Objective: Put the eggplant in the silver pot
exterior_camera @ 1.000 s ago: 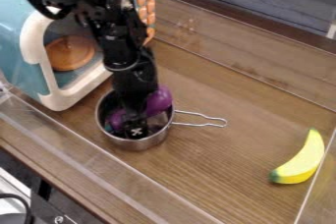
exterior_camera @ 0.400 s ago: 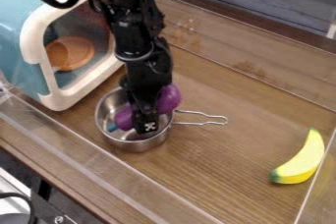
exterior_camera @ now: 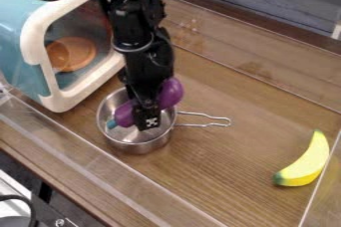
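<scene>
My black gripper (exterior_camera: pixel 147 118) points straight down over the silver pot (exterior_camera: pixel 118 136), which stands on the wooden table left of centre. The purple eggplant (exterior_camera: pixel 170 92) lies crosswise between the fingers. One glossy end sticks out on the right and the other end (exterior_camera: pixel 123 113) shows on the left. The gripper is shut on the eggplant, which hangs at about the height of the pot's rim, partly inside the opening. The pot's thin wire handle (exterior_camera: pixel 206 122) points right. The eggplant's stem cap shows at the left end.
A teal and white toy oven (exterior_camera: pixel 40 47) stands at the left, close to the pot, with an orange bowl (exterior_camera: pixel 74 54) inside. A yellow banana (exterior_camera: pixel 304 159) lies at the right near the table's edge. A clear wall (exterior_camera: pixel 80 181) runs along the front.
The gripper was down inside the pot around the eggplant. It has closed on the eggplant and risen a little with it, shifting slightly right.
</scene>
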Motion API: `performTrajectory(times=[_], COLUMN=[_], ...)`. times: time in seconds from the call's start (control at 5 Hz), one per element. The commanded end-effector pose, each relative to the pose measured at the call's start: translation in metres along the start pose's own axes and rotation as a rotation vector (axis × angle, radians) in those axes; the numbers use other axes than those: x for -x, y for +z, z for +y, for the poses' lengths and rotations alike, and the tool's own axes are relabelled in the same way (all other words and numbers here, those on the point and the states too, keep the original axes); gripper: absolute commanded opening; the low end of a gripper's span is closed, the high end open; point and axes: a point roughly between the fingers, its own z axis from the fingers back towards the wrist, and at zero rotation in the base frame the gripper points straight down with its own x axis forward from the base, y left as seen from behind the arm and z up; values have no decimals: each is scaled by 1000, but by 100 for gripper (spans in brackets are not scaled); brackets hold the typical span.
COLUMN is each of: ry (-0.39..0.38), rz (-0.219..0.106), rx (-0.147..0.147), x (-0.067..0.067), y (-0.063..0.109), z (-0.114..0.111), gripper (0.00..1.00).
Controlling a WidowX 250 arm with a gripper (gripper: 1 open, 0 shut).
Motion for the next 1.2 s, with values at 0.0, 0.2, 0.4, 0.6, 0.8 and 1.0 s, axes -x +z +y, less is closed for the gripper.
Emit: performTrajectory(times=[0.0, 0.2, 0.4, 0.6, 0.8, 1.0], ry=[14, -62, -137, -141, -146, -85], rz=[-32, -34, -34, -33, -36, -39], rx=[-36, -28, -18, -14, -11, -14], x=[-10, -8, -4, -5, -6, -8], y=[17, 5, -6, -11, -13, -10], z=[-1, 1, 3, -1, -7, -10], gripper=[100, 100, 100, 100, 100, 100])
